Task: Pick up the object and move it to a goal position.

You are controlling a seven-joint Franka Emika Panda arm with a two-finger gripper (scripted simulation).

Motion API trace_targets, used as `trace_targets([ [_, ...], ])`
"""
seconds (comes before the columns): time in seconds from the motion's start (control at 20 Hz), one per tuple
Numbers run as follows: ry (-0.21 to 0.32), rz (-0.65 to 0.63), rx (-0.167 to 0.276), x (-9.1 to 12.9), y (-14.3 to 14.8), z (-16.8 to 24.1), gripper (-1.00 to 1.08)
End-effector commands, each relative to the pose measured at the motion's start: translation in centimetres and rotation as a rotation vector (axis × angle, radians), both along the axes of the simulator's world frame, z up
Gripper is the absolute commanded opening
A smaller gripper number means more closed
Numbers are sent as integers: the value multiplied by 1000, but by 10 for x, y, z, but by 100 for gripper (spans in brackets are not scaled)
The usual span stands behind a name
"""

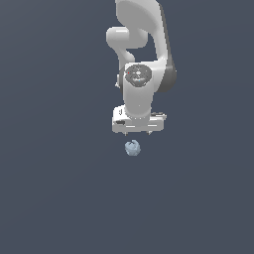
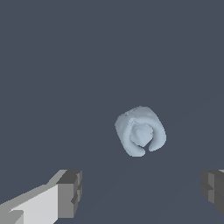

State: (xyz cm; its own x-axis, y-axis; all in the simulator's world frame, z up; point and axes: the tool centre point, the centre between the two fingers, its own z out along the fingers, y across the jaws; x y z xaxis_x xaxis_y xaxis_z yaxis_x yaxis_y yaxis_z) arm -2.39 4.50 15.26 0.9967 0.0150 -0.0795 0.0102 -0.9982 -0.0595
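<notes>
The object (image 1: 132, 148) is a small pale blue-grey lumpy blob on the dark floor, just in front of the white gripper (image 1: 138, 133) in the exterior view. In the wrist view the object (image 2: 140, 131) shows as a rounded lump with a hollow in it, lying apart from the fingers. The gripper (image 2: 142, 192) is open: one grey finger pad (image 2: 70, 192) and the other finger pad (image 2: 213, 190) stand wide apart with nothing between them. The gripper hangs above the floor and holds nothing.
The white arm (image 1: 141, 44) rises behind the gripper toward the top of the exterior view. The plain dark blue-grey floor (image 1: 59, 188) fills the rest.
</notes>
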Motion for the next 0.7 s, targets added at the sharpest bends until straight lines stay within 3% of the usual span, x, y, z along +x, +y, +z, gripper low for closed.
trace_targets([
  [0.0, 1, -2, 1, 0, 0, 0, 100],
  [0.65, -34, 151, -14, 4, -7, -22, 100],
])
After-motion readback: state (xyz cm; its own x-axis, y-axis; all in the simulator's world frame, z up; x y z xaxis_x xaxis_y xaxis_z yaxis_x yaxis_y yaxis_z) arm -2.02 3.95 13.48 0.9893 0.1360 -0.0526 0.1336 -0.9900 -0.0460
